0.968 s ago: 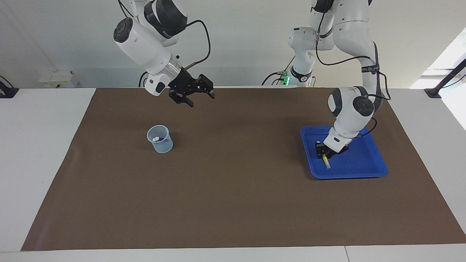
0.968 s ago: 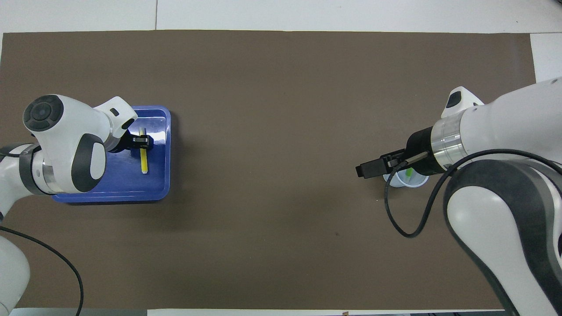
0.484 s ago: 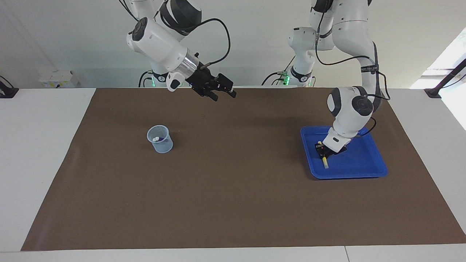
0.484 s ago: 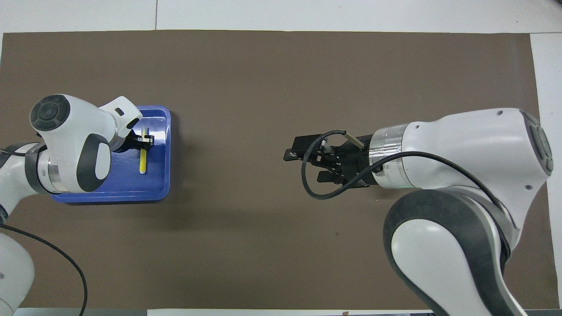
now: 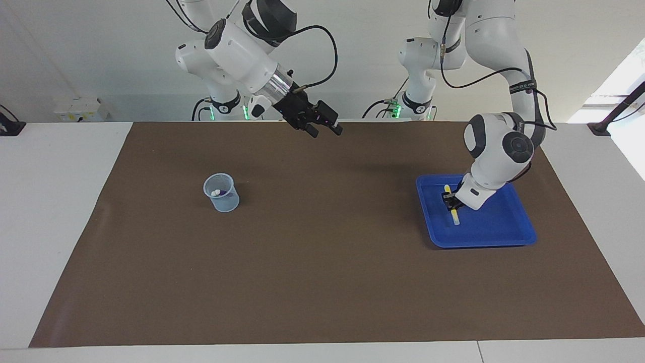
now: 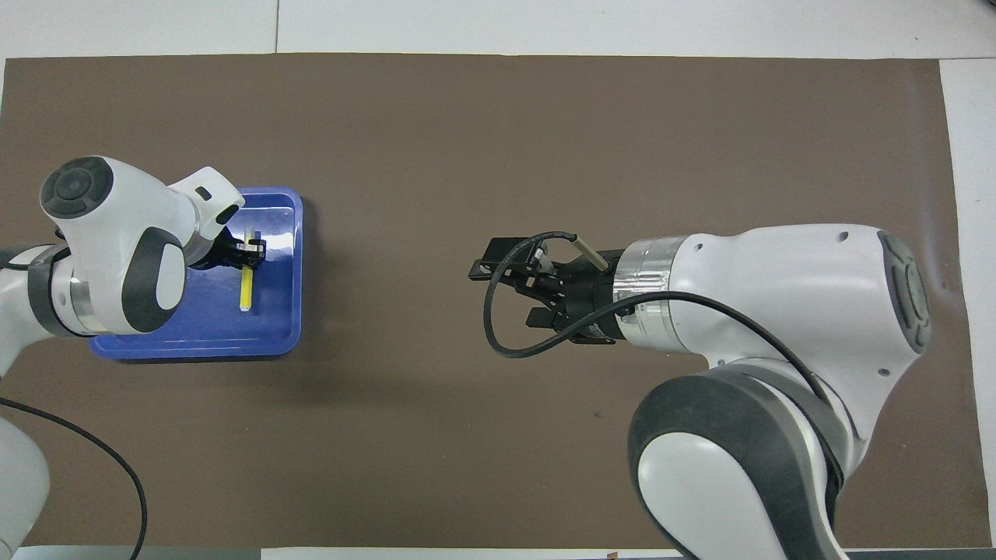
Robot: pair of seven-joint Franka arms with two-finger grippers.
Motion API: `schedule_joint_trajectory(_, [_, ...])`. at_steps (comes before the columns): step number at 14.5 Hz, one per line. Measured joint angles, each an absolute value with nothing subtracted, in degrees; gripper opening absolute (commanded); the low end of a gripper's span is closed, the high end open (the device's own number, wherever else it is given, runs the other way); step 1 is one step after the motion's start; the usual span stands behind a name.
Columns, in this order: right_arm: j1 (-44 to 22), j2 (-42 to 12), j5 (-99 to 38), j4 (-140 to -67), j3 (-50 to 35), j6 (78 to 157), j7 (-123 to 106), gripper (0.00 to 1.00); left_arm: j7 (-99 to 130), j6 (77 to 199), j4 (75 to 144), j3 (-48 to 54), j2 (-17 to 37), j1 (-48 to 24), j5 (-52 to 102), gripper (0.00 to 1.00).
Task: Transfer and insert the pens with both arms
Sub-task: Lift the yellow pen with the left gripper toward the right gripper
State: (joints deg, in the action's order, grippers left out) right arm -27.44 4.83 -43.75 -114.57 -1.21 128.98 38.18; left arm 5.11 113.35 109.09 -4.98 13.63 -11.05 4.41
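Note:
The yellow pen (image 5: 455,217) is in the blue tray (image 5: 504,234) toward the left arm's end of the table. My left gripper (image 5: 450,199) is shut on its upper part and holds it tilted, low over the tray; both also show in the overhead view, the pen (image 6: 246,289) and the gripper (image 6: 249,250). My right gripper (image 5: 325,127) is open and empty, up in the air over the middle of the mat. A clear cup (image 5: 220,192) holds pens with pale cap ends up; a bit of purple shows, the green pen cannot be made out.
A brown mat (image 5: 322,282) covers the table. The right arm (image 6: 778,295) hides the cup in the overhead view. A black cable (image 6: 506,342) loops off the right wrist.
My right gripper has swung from above the cup to over the mat's middle. My left gripper has risen a little over the tray, and the yellow pen moved with it.

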Motion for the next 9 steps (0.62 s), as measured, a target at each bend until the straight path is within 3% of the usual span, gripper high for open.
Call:
schedule_joint_trajectory(4, [-28.2,4.8,-44.5,-114.6,-1.2,129.3,39.4,1.0,19.0,102.6,106.5,-4.8,9.8,-11.1,12.9,0.0])
schedule_joint_trajectory(9, [-28.5,4.8,-44.8,-114.6,-1.2,130.0,39.9,1.0,49.8,99.3,106.5,-3.5,6.9,-15.1,24.5,0.0])
